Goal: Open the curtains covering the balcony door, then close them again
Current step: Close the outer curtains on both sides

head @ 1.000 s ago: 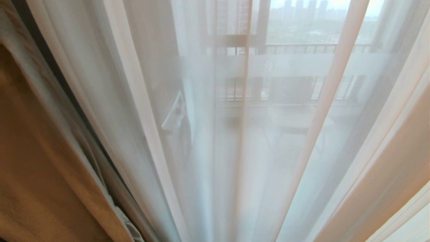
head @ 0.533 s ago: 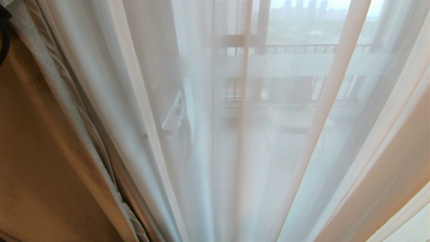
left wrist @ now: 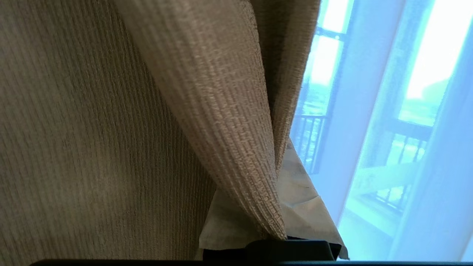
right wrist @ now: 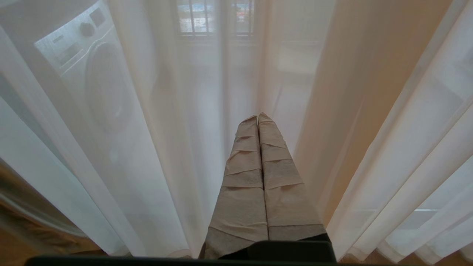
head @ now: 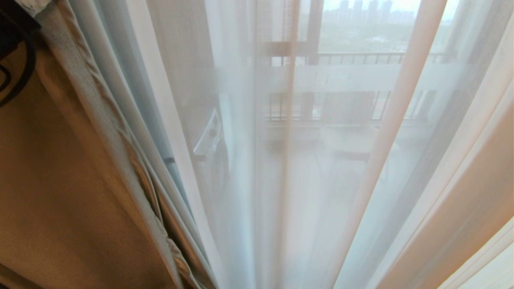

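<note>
The curtains hang close before me: thin white sheers fill the head view, and a thick grey-beige drape stands at the left. Through the sheers the balcony door's dark frame and its frosted white band show dimly. My left gripper is shut on a fold of the thick drape, its taped fingers mostly covered by the cloth. A black part of my left arm shows at the head view's top left corner. My right gripper is shut and empty, pointing at the sheers.
A white washing machine stands beyond the sheers on the left, and a balcony railing runs behind the glass. More sheer folds hang at the right.
The thick drape's edge has slid rightward across the head view, covering more of the left. A black part of my left arm has come into the top left corner.
</note>
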